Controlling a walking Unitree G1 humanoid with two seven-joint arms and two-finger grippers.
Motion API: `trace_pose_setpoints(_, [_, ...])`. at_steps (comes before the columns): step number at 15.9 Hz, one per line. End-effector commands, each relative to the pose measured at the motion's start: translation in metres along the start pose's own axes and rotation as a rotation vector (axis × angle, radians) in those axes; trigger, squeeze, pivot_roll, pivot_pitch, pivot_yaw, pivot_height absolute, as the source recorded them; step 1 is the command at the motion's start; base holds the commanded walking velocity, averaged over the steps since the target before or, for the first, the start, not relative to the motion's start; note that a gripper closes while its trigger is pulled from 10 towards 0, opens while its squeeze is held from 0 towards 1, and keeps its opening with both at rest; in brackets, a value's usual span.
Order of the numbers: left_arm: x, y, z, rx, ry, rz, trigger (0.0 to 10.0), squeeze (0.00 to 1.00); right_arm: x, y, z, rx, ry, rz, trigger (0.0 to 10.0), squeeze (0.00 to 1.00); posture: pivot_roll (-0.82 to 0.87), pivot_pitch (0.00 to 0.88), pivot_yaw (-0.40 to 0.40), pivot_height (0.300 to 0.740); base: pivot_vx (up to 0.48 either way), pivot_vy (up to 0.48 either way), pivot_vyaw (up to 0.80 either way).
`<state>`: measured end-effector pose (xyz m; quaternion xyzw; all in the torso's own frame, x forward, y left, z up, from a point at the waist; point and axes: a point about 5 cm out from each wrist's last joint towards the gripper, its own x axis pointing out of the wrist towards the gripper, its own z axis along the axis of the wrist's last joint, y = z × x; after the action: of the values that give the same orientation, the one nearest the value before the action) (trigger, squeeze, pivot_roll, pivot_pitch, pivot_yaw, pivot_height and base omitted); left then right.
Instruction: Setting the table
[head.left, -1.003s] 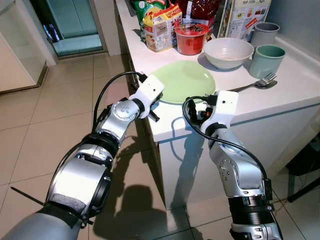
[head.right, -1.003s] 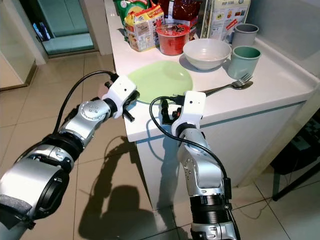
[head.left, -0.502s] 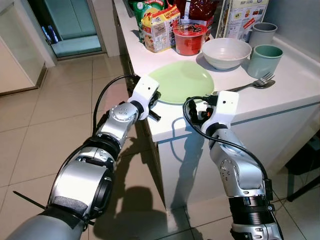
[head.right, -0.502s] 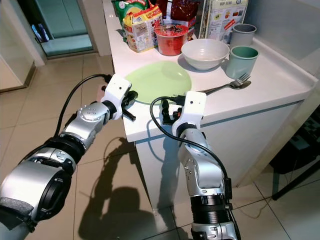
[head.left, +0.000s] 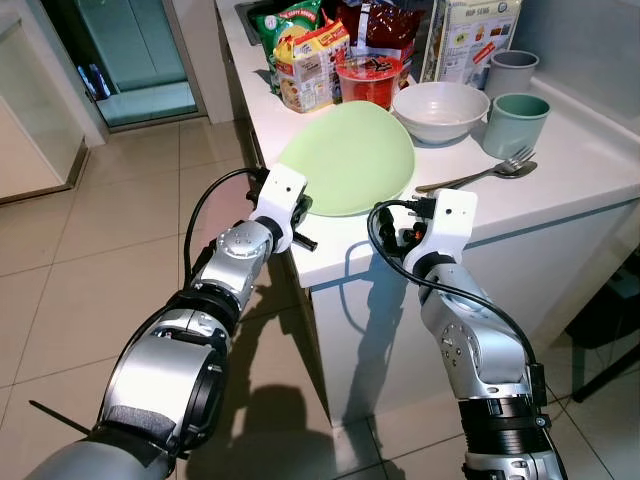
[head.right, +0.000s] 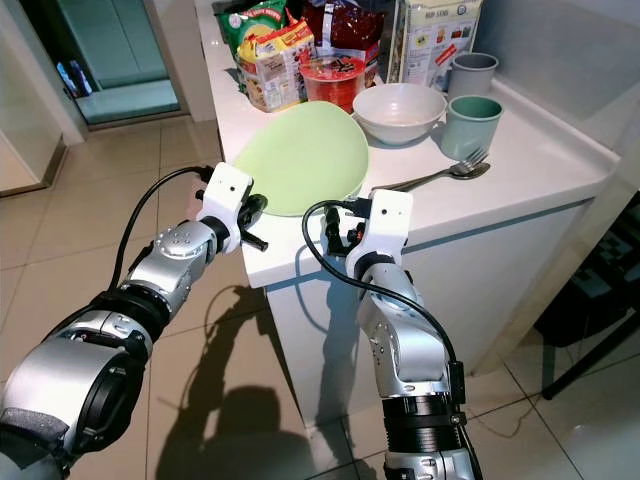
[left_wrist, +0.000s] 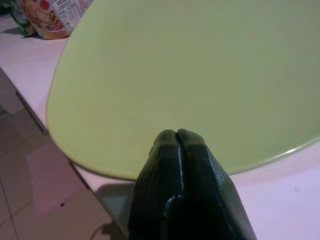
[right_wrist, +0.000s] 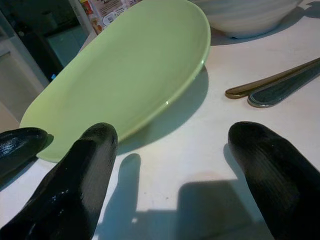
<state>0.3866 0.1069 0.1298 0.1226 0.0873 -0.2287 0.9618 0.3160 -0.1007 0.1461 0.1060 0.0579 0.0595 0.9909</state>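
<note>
**Green plate tilted at the counter's edge**

On the white counter (head.left: 590, 160), a pale green plate (head.left: 350, 155) is seen raised at its far side, toward the white bowl (head.left: 440, 105). Both silver arms are stretched forward to the counter's front edge. The left gripper (head.left: 303, 212) is placed at the plate's near left rim, its black fingers (left_wrist: 182, 195) pressed together against the plate's edge. The right gripper (right_wrist: 175, 165) is held just before the plate, fingers spread wide and apart from it. A fork (head.left: 480, 175) and spoon lie right of the plate, beside two cups.
</note>
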Motion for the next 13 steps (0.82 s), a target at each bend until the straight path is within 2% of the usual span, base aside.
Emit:
trace_pose_setpoints(1, [-0.007, -0.005, -0.033, 0.003, 0.141, -0.018, 10.0, 0.00, 0.001, 0.002, 0.001, -0.008, -0.006, 0.006, 10.0, 0.00, 0.00, 0.000, 0.101, 0.740, 0.000, 0.000, 0.00])
trace_pose_setpoints(3, [-0.006, -0.005, -0.029, 0.022, 0.130, -0.020, 10.0, 0.00, 0.002, 0.001, 0.000, -0.007, -0.004, 0.001, 10.0, 0.00, 0.00, 0.000, 0.101, 0.740, 0.000, 0.000, 0.00])
trace_pose_setpoints(8, [-0.004, -0.006, -0.025, 0.056, 0.119, -0.030, 10.0, 0.00, 0.015, -0.015, -0.019, -0.032, 0.045, -0.047, 10.0, 0.00, 0.00, 0.000, 0.101, 0.740, 0.000, 0.000, 0.00])
trace_pose_setpoints(13, [-0.005, -0.005, -0.025, 0.065, 0.119, -0.033, 10.0, 0.00, 0.029, -0.021, -0.020, -0.016, 0.050, -0.060, 10.0, 0.00, 0.01, 0.000, 0.104, 0.740, 0.000, 0.000, 0.00])
